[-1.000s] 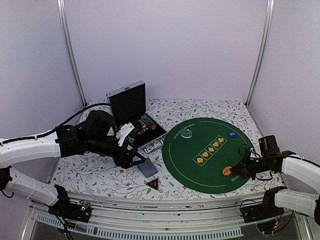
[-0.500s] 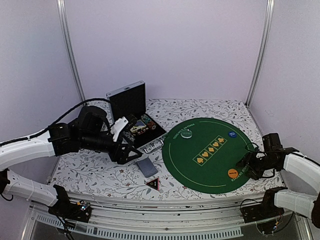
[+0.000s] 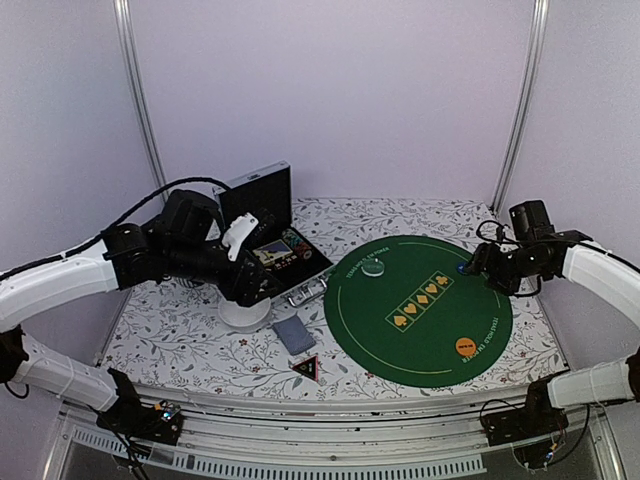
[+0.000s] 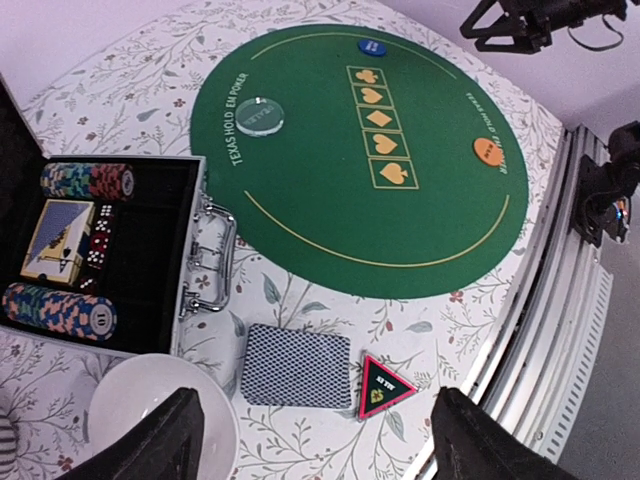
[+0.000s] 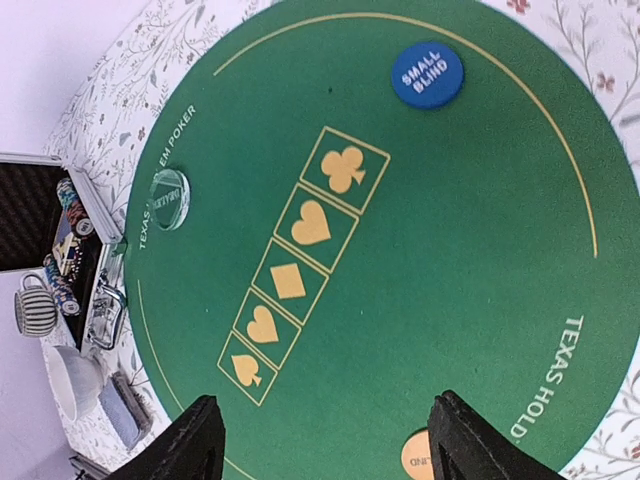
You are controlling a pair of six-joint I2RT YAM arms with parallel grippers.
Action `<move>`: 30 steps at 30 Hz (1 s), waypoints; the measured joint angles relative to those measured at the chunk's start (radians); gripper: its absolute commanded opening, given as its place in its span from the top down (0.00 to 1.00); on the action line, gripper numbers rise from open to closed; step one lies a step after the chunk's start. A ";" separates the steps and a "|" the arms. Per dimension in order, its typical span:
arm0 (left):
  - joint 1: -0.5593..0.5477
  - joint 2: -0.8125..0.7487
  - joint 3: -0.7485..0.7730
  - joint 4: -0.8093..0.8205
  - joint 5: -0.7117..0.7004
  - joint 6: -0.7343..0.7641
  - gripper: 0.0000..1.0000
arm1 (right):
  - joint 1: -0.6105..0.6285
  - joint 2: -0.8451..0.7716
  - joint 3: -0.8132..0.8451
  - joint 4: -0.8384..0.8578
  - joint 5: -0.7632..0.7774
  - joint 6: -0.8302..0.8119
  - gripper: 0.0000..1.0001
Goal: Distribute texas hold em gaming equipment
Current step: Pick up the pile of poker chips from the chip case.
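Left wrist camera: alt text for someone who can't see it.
A round green poker mat carries a blue disc, an orange disc and a clear disc. Left of it an open black case holds chips and cards; nearer, a card deck, a black triangle and a white bowl sit before the open left hand.

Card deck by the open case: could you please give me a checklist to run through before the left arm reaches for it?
1. Left claw open and empty: ok.
2. Card deck lying flat, nothing on top: ok.
3. Black triangle apart from the deck: ok, though close.
4. White bowl apart from the deck: ok, also close.
5. Right claw out of the way: ok, near the blue disc across the green mat.
6. Deck's thickness for a grip: cannot tell.
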 measured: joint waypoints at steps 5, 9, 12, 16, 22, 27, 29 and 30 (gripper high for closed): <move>0.056 0.070 0.084 -0.046 -0.014 0.011 0.19 | 0.003 0.094 0.090 -0.003 0.080 -0.083 0.29; 0.118 0.101 0.113 -0.090 -0.013 0.024 0.19 | 0.027 0.203 0.164 -0.023 0.137 -0.135 0.29; 0.180 0.116 0.129 -0.127 -0.013 0.035 0.19 | 0.111 0.278 0.238 -0.044 0.180 -0.162 0.29; 0.267 0.118 0.137 -0.149 -0.006 0.051 0.19 | 0.287 0.378 0.367 -0.049 0.204 -0.187 0.27; 0.391 0.103 0.121 -0.127 0.005 0.046 0.19 | 0.615 0.639 0.643 -0.050 0.212 -0.222 0.00; 0.418 0.037 0.064 -0.084 0.009 0.030 0.18 | 0.809 0.842 0.838 -0.065 0.188 -0.246 0.01; 0.420 0.005 0.040 -0.069 0.007 0.021 0.17 | 0.851 0.884 0.874 -0.073 0.177 -0.246 0.01; 0.421 -0.014 0.027 -0.062 0.005 0.018 0.16 | 0.864 0.899 0.884 -0.077 0.172 -0.245 0.01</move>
